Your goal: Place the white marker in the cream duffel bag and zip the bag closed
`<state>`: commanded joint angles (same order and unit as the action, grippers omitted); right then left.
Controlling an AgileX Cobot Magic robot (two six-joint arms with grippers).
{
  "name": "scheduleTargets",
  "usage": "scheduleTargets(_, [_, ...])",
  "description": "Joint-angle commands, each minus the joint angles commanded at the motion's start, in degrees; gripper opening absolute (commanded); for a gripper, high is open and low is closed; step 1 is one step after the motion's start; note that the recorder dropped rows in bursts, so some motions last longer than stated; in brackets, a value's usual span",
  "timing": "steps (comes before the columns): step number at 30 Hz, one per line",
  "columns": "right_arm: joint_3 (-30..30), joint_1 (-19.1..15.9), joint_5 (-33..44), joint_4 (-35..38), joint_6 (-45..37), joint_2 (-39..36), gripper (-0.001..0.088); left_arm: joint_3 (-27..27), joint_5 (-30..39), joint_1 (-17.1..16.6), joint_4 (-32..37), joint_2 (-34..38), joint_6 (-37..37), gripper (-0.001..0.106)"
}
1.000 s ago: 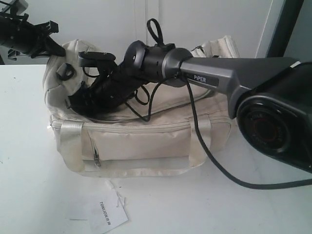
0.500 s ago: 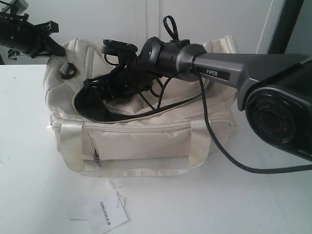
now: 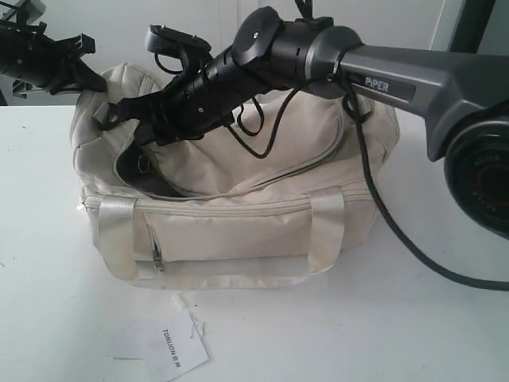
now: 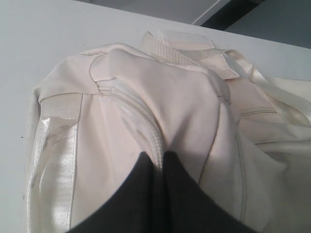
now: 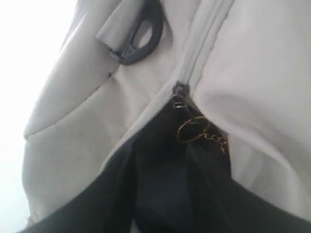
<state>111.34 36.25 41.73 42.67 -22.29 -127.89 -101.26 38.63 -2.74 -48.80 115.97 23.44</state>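
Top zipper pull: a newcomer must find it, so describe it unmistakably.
On the white table sits the cream duffel bag; follow its curved top zipper to where the dark-lined opening ends. There sits the top zipper pull, near the dark end clip, alone in trailing a gold ring and chain.

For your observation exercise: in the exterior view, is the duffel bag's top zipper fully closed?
No; the cream duffel bag gapes open at one end, showing dark lining.

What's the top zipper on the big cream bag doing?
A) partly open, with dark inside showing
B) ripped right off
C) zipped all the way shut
A: the cream duffel bag has its top zipper gaping at one end, with dark lining showing through.
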Motion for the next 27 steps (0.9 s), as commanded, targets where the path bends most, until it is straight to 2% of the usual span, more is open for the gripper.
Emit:
scheduleTargets(7, [0.00,1.00,-3.91,0.21,4.75,-3.10,0.0355,0.00,0.14,0.00,0.00,0.00,-0.02,0.000])
scheduleTargets(12, [0.00,1.00,-7.67,0.84,5.09,-4.65,0.0447,0.00,0.14,0.00,0.00,0.00,-0.02,0.000])
scheduleTargets(18, [0.00,1.00,-12.27,1.53,7.54,-5.72,0.0450,0.00,0.03,0.00,0.00,0.00,0.59,0.000])
scheduleTargets(27, [0.00,1.00,-16.49,6.42,5.82,-7.66,0.0442,0.00,-0.08,0.00,0.00,0.00,0.58,0.000])
